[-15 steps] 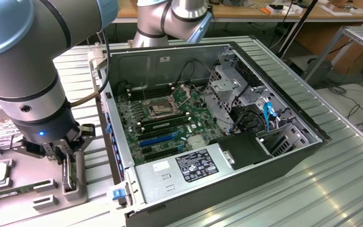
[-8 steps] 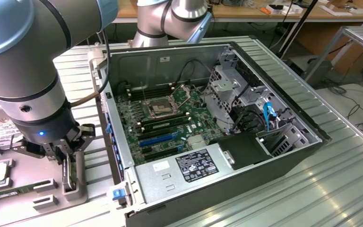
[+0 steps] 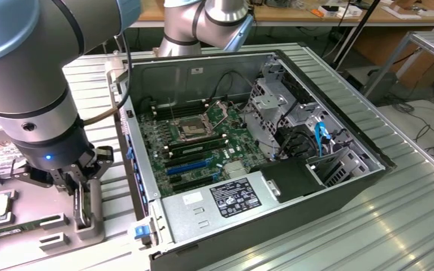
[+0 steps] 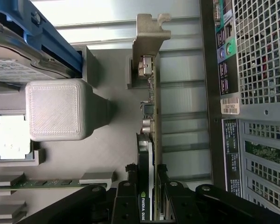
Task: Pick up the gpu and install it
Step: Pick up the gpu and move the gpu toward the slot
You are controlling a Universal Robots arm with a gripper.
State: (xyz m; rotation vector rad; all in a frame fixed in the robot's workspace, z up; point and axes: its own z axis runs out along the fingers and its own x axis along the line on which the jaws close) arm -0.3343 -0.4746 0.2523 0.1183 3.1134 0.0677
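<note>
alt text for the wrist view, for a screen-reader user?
The gripper is around the gpu, which stands on edge in a grey holder, silver bracket at the far end. On one side is the computer case's perforated rear panel; on the other, a hard drive, a CPU and a memory stick.

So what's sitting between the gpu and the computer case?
Nothing. In the wrist view, the stretch between the gpu, between the opening gripper fingers, and the computer case is bare ribbed table.
</note>
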